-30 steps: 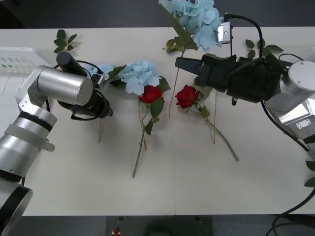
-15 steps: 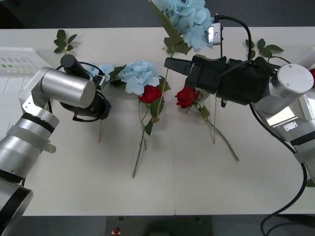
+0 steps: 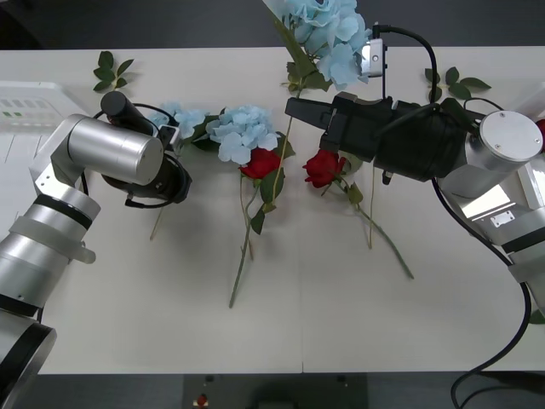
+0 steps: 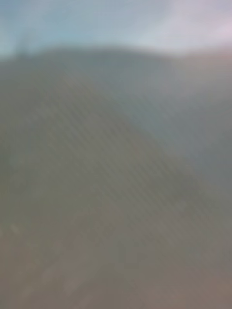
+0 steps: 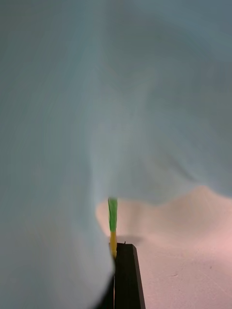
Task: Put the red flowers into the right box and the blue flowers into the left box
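My left gripper [image 3: 170, 183] is shut on the thin stem of a blue flower [image 3: 181, 119], just above the table's left part. In the left wrist view a black finger [image 5: 128, 277] pinches that green-yellow stem [image 5: 112, 224] under pale blue petals [image 5: 96, 96]. My right gripper [image 3: 295, 109] is shut on the stem of a second blue flower [image 3: 328, 34], raised over the table's far middle. A third blue flower [image 3: 243, 132] lies on the table between the arms. Two red flowers [image 3: 262, 162] [image 3: 324, 167] lie beside it. The left box [image 3: 25, 100] is at the far left edge.
Loose green leaf sprigs lie at the far left [image 3: 111, 70] and far right [image 3: 451, 83]. A white corner [image 3: 533, 100] with a bit of red by it shows at the right edge. Flower stems reach into the table's near half. The right wrist view is a close blur.
The right arm carried its blue flower leftward, then held still. The left gripper's blue flower has shifted: its head shows more and its stem end swung left.
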Robot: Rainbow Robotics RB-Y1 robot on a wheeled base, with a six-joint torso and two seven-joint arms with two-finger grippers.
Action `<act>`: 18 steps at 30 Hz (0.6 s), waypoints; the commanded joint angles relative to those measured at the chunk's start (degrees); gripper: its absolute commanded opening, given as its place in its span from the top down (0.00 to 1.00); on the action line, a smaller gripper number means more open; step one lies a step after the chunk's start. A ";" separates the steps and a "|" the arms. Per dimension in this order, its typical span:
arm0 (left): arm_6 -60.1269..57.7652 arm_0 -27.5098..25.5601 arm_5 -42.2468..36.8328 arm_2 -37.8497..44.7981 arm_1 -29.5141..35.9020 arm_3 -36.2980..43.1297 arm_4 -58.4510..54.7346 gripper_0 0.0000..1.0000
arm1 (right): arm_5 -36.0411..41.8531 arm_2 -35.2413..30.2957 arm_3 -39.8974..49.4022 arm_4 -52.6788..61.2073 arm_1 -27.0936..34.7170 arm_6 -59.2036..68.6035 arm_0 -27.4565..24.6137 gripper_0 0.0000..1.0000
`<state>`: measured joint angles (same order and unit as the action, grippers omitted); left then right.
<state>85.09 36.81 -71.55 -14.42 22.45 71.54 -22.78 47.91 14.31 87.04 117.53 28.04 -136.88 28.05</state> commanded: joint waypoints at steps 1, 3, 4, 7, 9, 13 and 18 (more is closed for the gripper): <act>-1.33 -0.07 -2.72 4.13 2.60 6.59 0.19 1.00 | 0.17 -0.69 0.23 0.42 -2.20 -1.64 1.92 1.00; -0.89 -0.16 -5.00 6.42 2.86 9.41 0.19 1.00 | 0.08 -0.69 0.23 0.42 -2.11 -1.73 1.84 1.00; -0.63 -0.51 -6.32 7.83 3.04 11.43 0.19 1.00 | 0.17 -0.69 0.23 0.42 -2.11 -1.73 1.92 1.00; -0.10 -1.48 -9.66 11.43 4.00 16.44 0.19 1.00 | 0.08 -0.69 0.23 0.42 -2.11 -1.73 1.84 1.00; 0.34 -2.36 -12.12 13.98 4.71 19.95 0.01 1.00 | 0.08 -0.69 0.23 0.42 -2.20 -1.64 1.84 1.00; 1.13 -4.20 -16.60 18.20 7.08 25.75 -0.51 1.00 | 0.08 -0.69 0.23 0.42 -2.20 -1.81 1.84 1.00; 4.12 -6.14 -20.91 24.17 10.51 28.74 -2.97 1.00 | 0.17 -0.69 0.23 0.42 -2.64 -1.99 1.84 1.00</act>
<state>85.16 31.12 -90.98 6.90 30.08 98.38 -24.24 47.98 14.30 86.42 117.53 26.21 -136.88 28.05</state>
